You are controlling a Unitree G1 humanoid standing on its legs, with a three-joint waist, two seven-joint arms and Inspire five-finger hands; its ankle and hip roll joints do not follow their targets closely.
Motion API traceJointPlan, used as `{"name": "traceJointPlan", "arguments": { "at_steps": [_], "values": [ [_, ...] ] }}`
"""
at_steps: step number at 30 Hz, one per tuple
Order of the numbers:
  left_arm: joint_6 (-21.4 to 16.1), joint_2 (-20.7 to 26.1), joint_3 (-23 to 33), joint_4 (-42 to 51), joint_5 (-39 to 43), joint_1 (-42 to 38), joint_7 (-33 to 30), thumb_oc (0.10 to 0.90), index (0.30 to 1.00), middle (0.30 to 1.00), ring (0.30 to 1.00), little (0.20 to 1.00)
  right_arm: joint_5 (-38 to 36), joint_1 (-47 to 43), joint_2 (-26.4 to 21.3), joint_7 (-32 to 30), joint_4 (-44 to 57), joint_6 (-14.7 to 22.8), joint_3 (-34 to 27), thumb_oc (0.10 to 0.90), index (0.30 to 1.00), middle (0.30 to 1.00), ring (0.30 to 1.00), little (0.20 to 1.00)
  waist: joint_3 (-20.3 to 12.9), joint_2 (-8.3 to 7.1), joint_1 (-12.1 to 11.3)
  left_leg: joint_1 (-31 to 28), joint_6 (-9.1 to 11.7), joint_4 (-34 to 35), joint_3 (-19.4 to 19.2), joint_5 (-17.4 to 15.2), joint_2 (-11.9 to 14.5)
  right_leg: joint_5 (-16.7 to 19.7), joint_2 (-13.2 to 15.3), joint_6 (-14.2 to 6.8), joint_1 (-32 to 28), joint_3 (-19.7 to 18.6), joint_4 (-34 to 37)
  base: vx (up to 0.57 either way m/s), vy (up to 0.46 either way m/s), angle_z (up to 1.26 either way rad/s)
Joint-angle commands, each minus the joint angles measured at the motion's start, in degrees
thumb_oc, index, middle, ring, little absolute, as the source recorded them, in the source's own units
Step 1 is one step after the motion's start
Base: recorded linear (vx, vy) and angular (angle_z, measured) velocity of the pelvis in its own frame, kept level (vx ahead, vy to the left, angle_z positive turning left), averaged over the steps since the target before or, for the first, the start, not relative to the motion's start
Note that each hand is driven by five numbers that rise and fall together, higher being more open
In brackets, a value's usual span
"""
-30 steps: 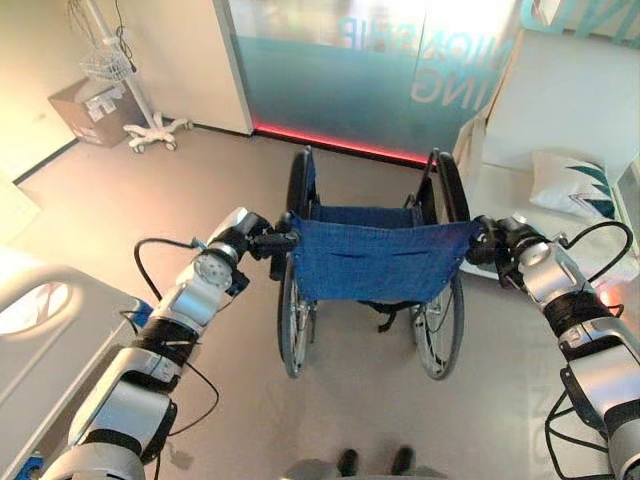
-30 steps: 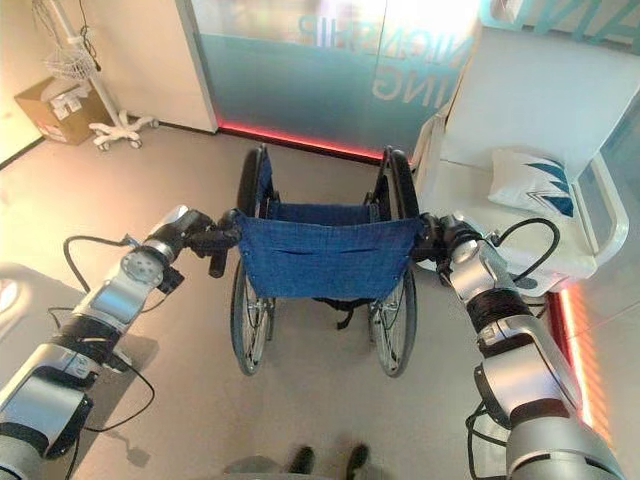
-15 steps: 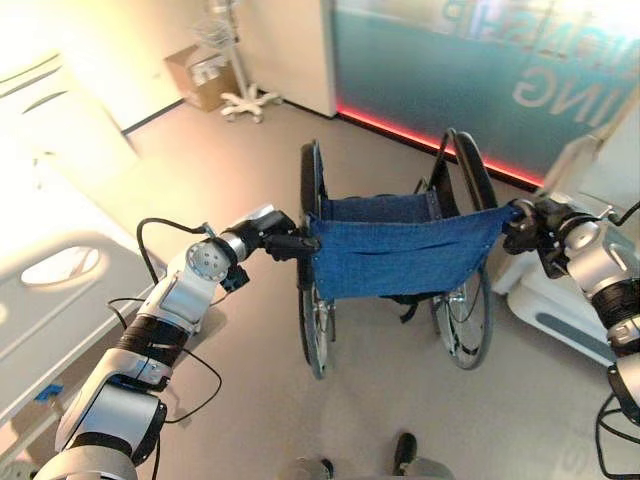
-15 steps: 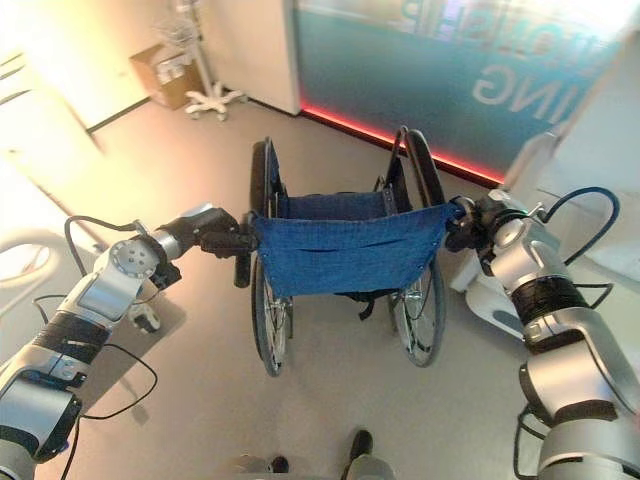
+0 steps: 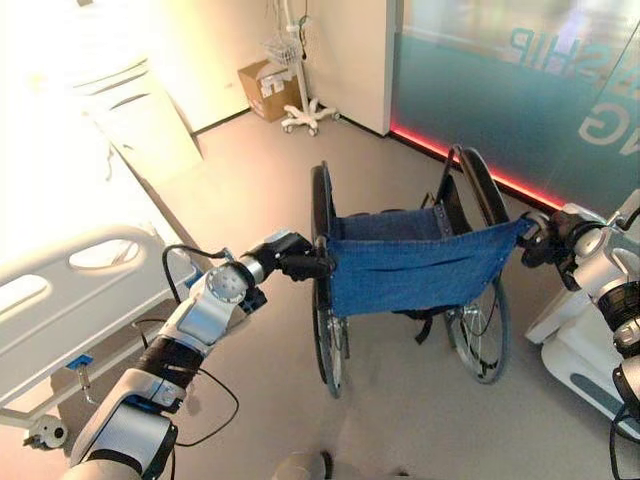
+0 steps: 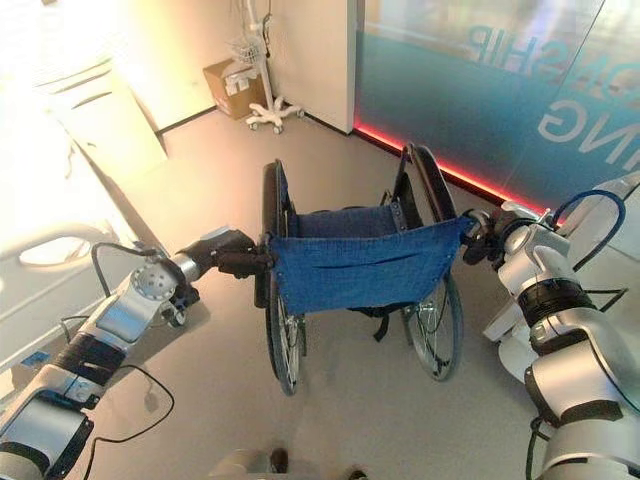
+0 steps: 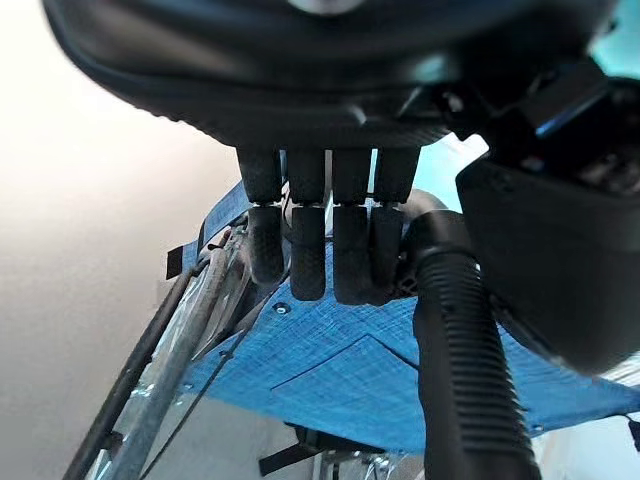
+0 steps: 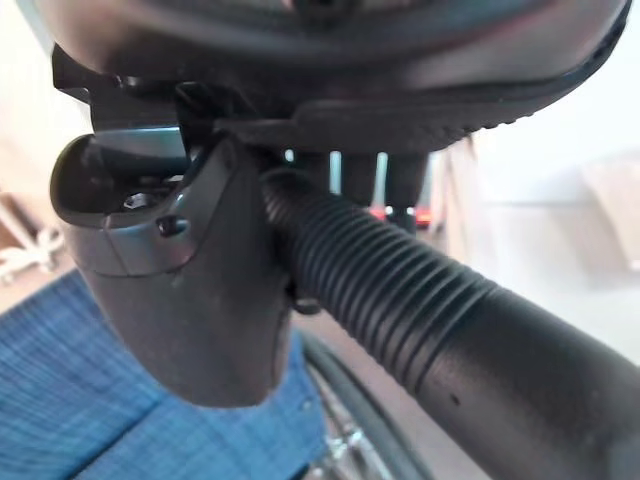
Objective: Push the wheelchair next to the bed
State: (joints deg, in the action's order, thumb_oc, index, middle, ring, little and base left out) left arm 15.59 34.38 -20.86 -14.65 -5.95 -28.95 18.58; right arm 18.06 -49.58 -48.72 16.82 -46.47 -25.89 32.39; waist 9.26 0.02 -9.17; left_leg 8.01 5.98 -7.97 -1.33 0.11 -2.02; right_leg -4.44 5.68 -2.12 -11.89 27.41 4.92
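With our left hand (image 5: 292,262) and right hand (image 5: 545,235) gripping the ribbed black push handles (image 7: 462,370) of the blue-seated wheelchair (image 5: 415,272), we are steering mid-floor, needing to swing toward the white bed (image 5: 70,300).

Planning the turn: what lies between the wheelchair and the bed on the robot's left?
Bare floor, apart from the left hand holding the wheelchair handle; the bed stands off, in the left eye view.

A smooth grey-beige floor (image 5: 250,190) runs to a frosted teal glass wall (image 5: 500,90) with a glowing red strip (image 5: 470,160) along its base. A brown cardboard box (image 5: 262,88) and a white wheeled stand (image 5: 300,90) stand against the cream wall (image 5: 200,50), strongly lit.
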Motion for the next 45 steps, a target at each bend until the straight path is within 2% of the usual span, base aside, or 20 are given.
{"name": "traceJointPlan", "arguments": {
  "at_steps": [1,5,7,10,11,12,13,15,18,20,21,22,27,29,33,36,40,41,42,45],
  "values": [
    [6.11,5.36,-1.1,-7.98,-9.8,4.71,-0.86,0.4,0.3,0.3,0.3,0.3,6.11,-7.48,9.05,4.16,10.87,14.12,8.75,0.4,0.3,0.3,0.3,0.3,1.83,0.86,-8.48,1.17,-0.28,5.94,-0.01,9.4,-1.08,3.06,-0.76,-3.26,0.26,-7.5,-3.98,0.29,-0.014,-0.95],
    [5.08,9.15,0.2,-6.8,-13.34,3.75,6.0,0.4,0.3,0.3,0.3,0.3,5.92,-10.22,6.35,7.35,8.48,17.66,9.89,0.4,0.3,0.3,0.3,0.3,1.17,0.79,-10.83,2.7,-1.86,7.78,-3.21,9.83,-1.85,-0.31,-2.3,-2.52,-2.42,-6.06,-5.62,0.33,0.042,-0.92],
    [4.29,10.74,0.32,-6.37,-15.99,3.85,8.71,0.4,0.3,0.3,0.3,0.3,5.66,-10.86,5.54,8.33,8.23,18.62,10.74,0.4,0.3,0.3,0.3,0.3,0.66,-0.11,-11.82,2.47,-3.57,6.31,-3.82,7.74,-3.12,-2.3,-2.04,-2.41,-3.27,-5.64,-7.18,0.34,0.097,0.07],
    [3.08,12.09,-0.2,-7.5,-17.88,4.12,9.01,0.4,0.3,0.3,0.3,0.3,5.47,-10.04,6.18,9.68,9.49,18.06,10.59,0.4,0.3,0.3,0.3,0.3,0.11,-2.1,-13.03,2.2,-6.17,1.74,-1.75,3.82,-4.57,-3.73,-0.57,-3.26,-3.94,-5.53,-10.93,0.38,0.108,0.33],
    [2.76,12.83,0.94,-7.06,-19.32,5.13,10.15,0.4,0.3,0.3,0.3,0.3,4.84,-7.86,4.97,9.41,11.4,19.23,10.36,0.4,0.3,0.3,0.3,0.3,-0.26,-4.08,-13.46,0.64,-8.07,2.08,-1.02,2.75,-4.8,-1.56,1.2,-5.11,-3.89,-5.35,-18.0,0.49,0.158,0.09],
    [3.14,12.99,1.03,-6.84,-19.68,5.57,9.89,0.4,0.3,0.3,0.3,0.3,5.24,-6.47,4.26,9.43,12.66,20.59,9.57,0.4,0.3,0.3,0.3,0.3,-0.41,-4.57,-13.21,-0.7,-8.69,3.36,-0.43,2.88,-4.98,1.32,2.18,-6.09,-3.36,-5.71,-22.75,0.4,0.14,0.21],
    [3.24,13.18,1.04,-6.67,-19.7,5.65,9.91,0.4,0.3,0.3,0.3,0.3,5.06,-6.04,3.85,9.34,13.16,20.9,9.44,0.4,0.3,0.3,0.3,0.3,-0.44,-4.73,-13.12,-1.02,-8.89,3.73,-0.24,2.93,-5.09,1.87,2.36,-6.4,-3.21,-6.22,-23.92,0.31,0.122,0.52],
    [4.09,13.34,0.91,-6.51,-20.19,5.91,8.89,0.4,0.3,0.3,0.3,0.3,3.44,-3.47,1.01,8.9,17.34,22.1,8.27,0.4,0.3,0.3,0.3,0.3,-0.58,-5.31,-11.66,-2.23,-9.98,4.82,1.65,2.73,-5.7,6.36,3.19,-7.77,-1.33,-10.01,-30.62,0.28,0.095,0.63],
    [3.3,12.3,-0.46,-9.12,-20.26,4.32,7.32,0.4,0.3,0.3,0.3,0.3,3.89,-2.27,0.35,9.0,19.4,21.88,7.24,0.4,0.3,0.3,0.3,0.3,-0.29,-4.68,-9.88,-3.07,-10.67,4.19,4.45,1.58,-5.97,8.48,4.13,-7.67,2.74,-13.29,-31.84,0.2,0.008,0.67],
    [2.31,11.2,-1.42,-11.18,-20.73,2.81,6.89,0.4,0.3,0.3,0.3,0.3,3.93,-2.39,0.65,9.01,19.73,21.72,7.04,0.4,0.3,0.3,0.3,0.3,1.07,-4.05,-8.05,-4.98,-10.61,2.79,6.94,-0.12,-6.12,8.42,5.98,-7.21,7.84,-15.36,-29.25,0.31,-0.128,0.77],
    [2.1,10.65,-1.71,-11.82,-20.44,2.05,6.53,0.4,0.3,0.3,0.3,0.3,4.11,-2.89,0.94,8.92,19.77,21.63,7.35,0.4,0.3,0.3,0.3,0.3,2.02,-3.2,-6.5,-6.66,-10.36,2.19,8.88,-1.64,-5.78,10.02,6.96,-6.81,13.49,-16.94,-25.32,0.28,-0.158,0.25],
    [1.95,10.51,-1.77,-11.92,-20.33,1.89,6.35,0.4,0.3,0.3,0.3,0.3,4.15,-3.03,1.08,8.66,19.69,21.42,7.59,0.4,0.3,0.3,0.3,0.3,2.46,-3.25,-6.04,-7.34,-10.29,1.92,9.58,-2.6,-5.97,10.72,7.51,-6.91,15.03,-17.68,-23.49,0.34,-0.205,0.01],
    [1.38,10.3,-0.73,-10.94,-20.61,2.82,5.35,0.4,0.3,0.3,0.3,0.3,3.4,-5.58,2.09,9.15,20.63,18.4,9.13,0.4,0.3,0.3,0.3,0.3,4.18,-4.9,-4.59,-12.06,-9.46,0.66,14.32,-8.67,-6.97,17.1,8.97,-9.39,20.83,-20.2,-3.82,0.38,-0.259,0.28],
    [0.81,10.6,-0.01,-10.17,-21.59,4.01,5.67,0.4,0.3,0.3,0.3,0.3,2.36,-7.48,2.39,10.26,21.14,16.09,9.87,0.4,0.3,0.3,0.3,0.3,4.1,-5.47,-4.86,-12.61,-9.07,-0.88,15.14,-10.37,-6.32,17.61,8.75,-9.62,20.95,-20.4,-0.64,0.5,-0.403,0.64],
    [-0.08,11.45,0.55,-8.33,-22.74,5.97,5.83,0.4,0.3,0.3,0.3,0.3,0.0,-8.54,1.77,11.35,22.17,13.15,10.3,0.4,0.3,0.3,0.3,0.3,3.86,-6.48,-4.54,-13.54,-8.13,-4.16,16.72,-13.93,-4.59,18.18,9.21,-9.47,20.57,-22.15,-1.05,0.51,-0.47,0.85],
    [1.62,11.07,-0.31,-8.59,-23.24,6.29,6.05,0.4,0.3,0.3,0.3,0.3,-2.96,-7.94,1.62,12.81,22.53,9.68,9.93,0.4,0.3,0.3,0.3,0.3,2.93,-6.67,-3.63,-15.36,-5.82,-6.14,16.73,-16.07,-0.75,15.12,9.47,-9.45,20.23,-21.52,-11.61,0.54,-0.504,0.94],
    [6.38,8.63,-2.34,-9.22,-21.68,5.35,3.08,0.4,0.3,0.3,0.3,0.3,-3.81,-6.9,1.14,13.35,21.06,9.57,9.35,0.4,0.3,0.3,0.3,0.3,1.98,-4.99,-1.05,-16.8,-2.74,-4.91,12.55,-6.09,5.24,10.98,7.19,-8.15,17.89,-17.76,-11.99,0.31,-0.245,0.72],
    [6.68,7.95,-2.52,-9.6,-21.52,4.83,2.62,0.4,0.3,0.3,0.3,0.3,-3.46,-7.02,1.24,13.44,20.76,9.34,9.12,0.4,0.3,0.3,0.3,0.3,1.85,-4.8,-0.62,-16.68,-2.39,-4.88,11.65,-4.84,5.99,10.41,6.92,-7.8,17.49,-17.28,-11.89,0.27,-0.297,0.71],
    [7.84,5.48,-3.89,-12.14,-19.96,2.43,-0.65,0.4,0.3,0.3,0.3,0.3,-2.73,-7.6,1.99,12.91,19.77,8.78,9.01,0.4,0.3,0.3,0.3,0.3,1.43,-4.13,0.95,-16.59,-1.28,-4.26,9.69,-2.2,7.75,9.29,6.06,-6.89,16.6,-15.89,-11.29,0.2,-0.239,0.49],
    [9.56,1.85,-4.95,-15.31,-17.84,-0.64,-4.5,0.4,0.3,0.3,0.3,0.3,-1.06,-7.59,3.04,11.87,18.59,8.97,8.35,0.4,0.3,0.3,0.3,0.3,0.72,-3.5,3.3,-16.75,-0.21,-4.11,6.62,0.77,9.34,7.49,4.77,-5.27,15.91,-14.33,-11.32,0.21,-0.245,1.09]
  ]
}}
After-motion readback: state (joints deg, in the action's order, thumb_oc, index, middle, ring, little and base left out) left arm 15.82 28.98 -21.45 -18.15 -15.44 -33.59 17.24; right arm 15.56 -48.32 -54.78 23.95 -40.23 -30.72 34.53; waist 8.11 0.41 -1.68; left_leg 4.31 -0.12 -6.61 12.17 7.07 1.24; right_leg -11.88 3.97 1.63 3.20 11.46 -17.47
